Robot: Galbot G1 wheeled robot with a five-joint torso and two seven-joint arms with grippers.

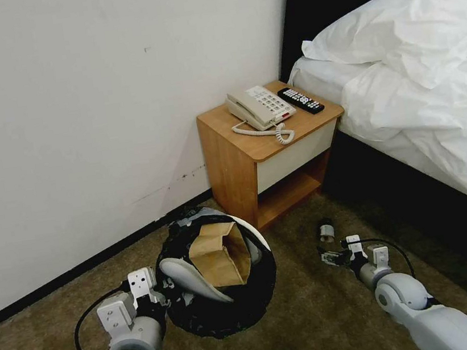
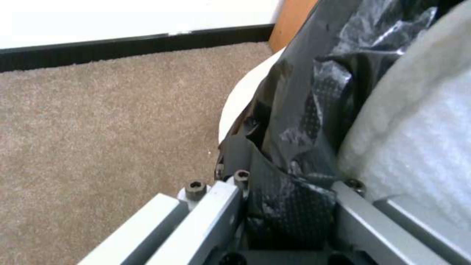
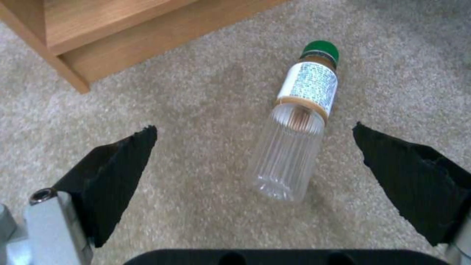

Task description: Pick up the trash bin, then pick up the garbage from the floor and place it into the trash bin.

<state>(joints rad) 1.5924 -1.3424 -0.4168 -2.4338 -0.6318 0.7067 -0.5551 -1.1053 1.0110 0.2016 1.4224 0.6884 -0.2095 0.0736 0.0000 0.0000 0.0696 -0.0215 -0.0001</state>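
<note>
The trash bin (image 1: 222,308), a white bucket lined with a black bag, stands on the carpet in front of me. A brown paper bag (image 1: 219,252) and a white slipper (image 1: 192,277) stick out of it. My left gripper (image 1: 163,286) is shut on the bin's bag-covered rim; the left wrist view shows that gripper (image 2: 289,209) clamping the black bag (image 2: 304,121) beside the slipper (image 2: 417,125). A clear plastic bottle (image 3: 294,143) with a green cap lies on the carpet. My right gripper (image 3: 254,129) hangs open just above it, a finger to either side. In the head view this gripper (image 1: 333,255) is near the bottle (image 1: 326,231).
A wooden nightstand (image 1: 231,158) with a phone (image 1: 259,107) and a remote (image 1: 300,100) stands just behind the bin and bottle. The bed (image 1: 428,86) fills the right side. A white wall (image 1: 92,102) with a dark baseboard runs along the left. Open carpet (image 1: 310,320) lies between my arms.
</note>
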